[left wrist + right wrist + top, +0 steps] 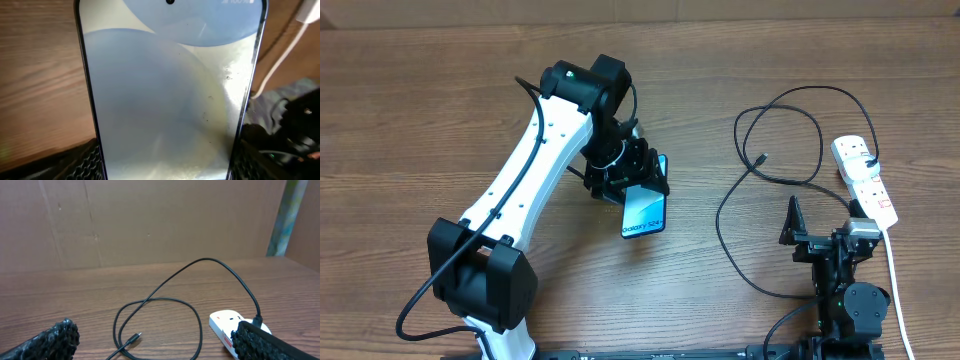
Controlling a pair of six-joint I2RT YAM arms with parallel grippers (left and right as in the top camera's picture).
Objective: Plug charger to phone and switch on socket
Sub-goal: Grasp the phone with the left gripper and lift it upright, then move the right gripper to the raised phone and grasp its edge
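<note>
My left gripper [638, 180] is shut on the phone [645, 207], a slim smartphone with a blue-and-white screen, held tilted above the table's middle. The phone fills the left wrist view [170, 90], its edges pressed between the black finger pads. The charger [760, 160], a thin black cable, loops over the table right of the phone; its plug tip lies free on the wood [135, 338]. Its other end is plugged into the socket [865, 180], a white power strip at the right, also in the right wrist view [225, 325]. My right gripper [157, 352] is open and empty, near the table's front right.
The thick white cord [892, 270] runs from the socket toward the front edge past my right arm. A brown cardboard wall [150, 225] stands behind the table. Bare wood lies between the phone and the cable loops.
</note>
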